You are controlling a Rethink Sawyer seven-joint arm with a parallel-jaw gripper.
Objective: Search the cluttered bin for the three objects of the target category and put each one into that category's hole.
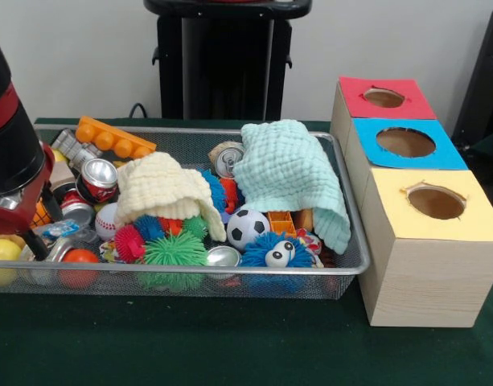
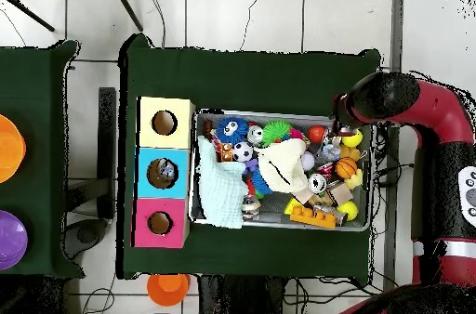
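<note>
A wire mesh bin (image 1: 347, 211) (image 2: 364, 180) holds a jumble of toys. Among them are a soccer ball (image 1: 247, 227), a baseball (image 1: 108, 221), an orange ball (image 1: 80, 259), a yellow ball (image 1: 2, 257), soda cans (image 1: 98, 178) (image 1: 228, 158), a green spiky ball (image 1: 174, 253) and a blue fuzzy toy with eyes (image 1: 274, 253). A pale yellow cloth (image 1: 162, 189) and a mint cloth (image 1: 290, 173) cover part of the pile. My gripper (image 1: 39, 229) hangs low into the bin's left end, between the yellow ball and the orange ball. In the overhead view it is at the bin's right end.
Three wooden boxes stand in a row beside the bin's right end, with red (image 1: 384, 97), blue (image 1: 405, 142) and yellow (image 1: 436, 203) tops, each with a round hole. An orange toy brick (image 1: 115, 138) and a grey one (image 1: 73, 149) lie at the bin's back left.
</note>
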